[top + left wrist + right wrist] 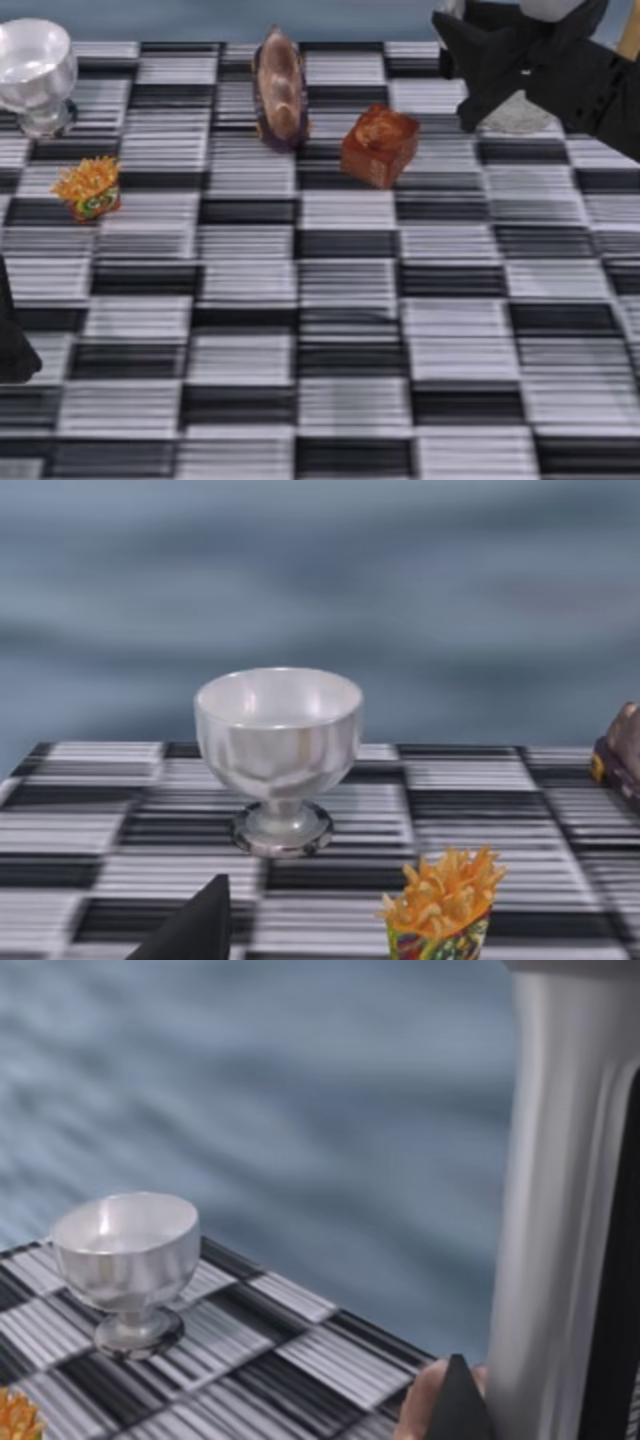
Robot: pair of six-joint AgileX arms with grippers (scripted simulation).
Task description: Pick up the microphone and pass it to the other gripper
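In the right wrist view a tall silver-grey shaft with a black edge (pixel 565 1210) stands upright, very close and right beside my right gripper's black tip. It looks like the microphone, but I cannot tell whether it is gripped. In the top view my right gripper (pixel 468 55) hangs at the far right corner, pointing left, above a flat grey disc (pixel 518 116); a small pale grey bit (pixel 447 10) shows at its end. The other gripper, my left one (pixel 12 345), is parked at the table's left edge.
A brown cube (pixel 380 145) and a brown-purple shell-like object (pixel 280 88) sit at the far middle of the chequered table (pixel 330 330). A silver goblet (pixel 35 70) stands at the far left corner, with a box of fries (pixel 88 188) in front of it.
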